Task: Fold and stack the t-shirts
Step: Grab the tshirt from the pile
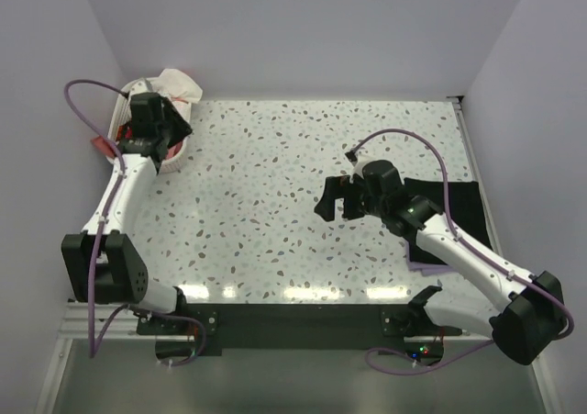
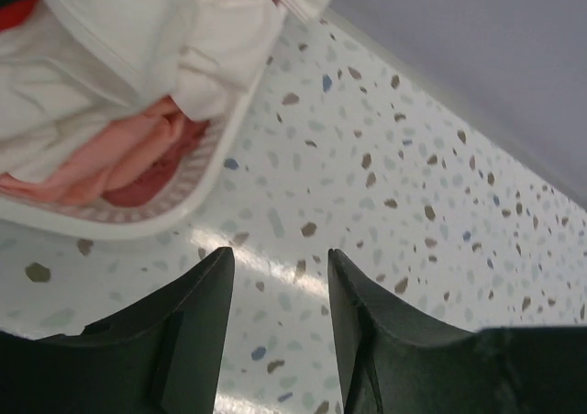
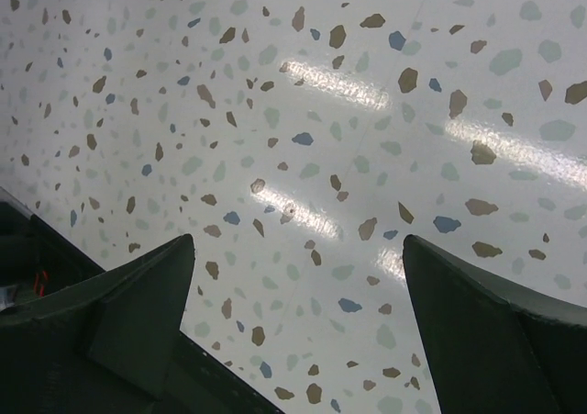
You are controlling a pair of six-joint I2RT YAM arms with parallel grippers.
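A cream-white t-shirt [image 1: 180, 85] spills over the far rim of the white basket [image 1: 176, 162] at the table's far left. The left wrist view shows this cream-white t-shirt [image 2: 110, 38] on top of a salmon-pink t-shirt [image 2: 119, 157] inside the basket [image 2: 183, 207]. My left gripper [image 1: 158, 134] hovers at the basket's near rim, and its jaws [image 2: 280, 260] are open and empty over bare tabletop. A folded black t-shirt [image 1: 456, 207] lies at the right, with a lilac t-shirt's edge [image 1: 424, 267] showing beneath my right arm. My right gripper [image 1: 337, 203] [image 3: 298, 244] hangs wide open above the table's middle.
A bit of red cloth [image 1: 99, 143] pokes out at the basket's left side. Purple walls close the table in at the back and both sides. The speckled tabletop [image 1: 275, 175] stretches between basket and black shirt.
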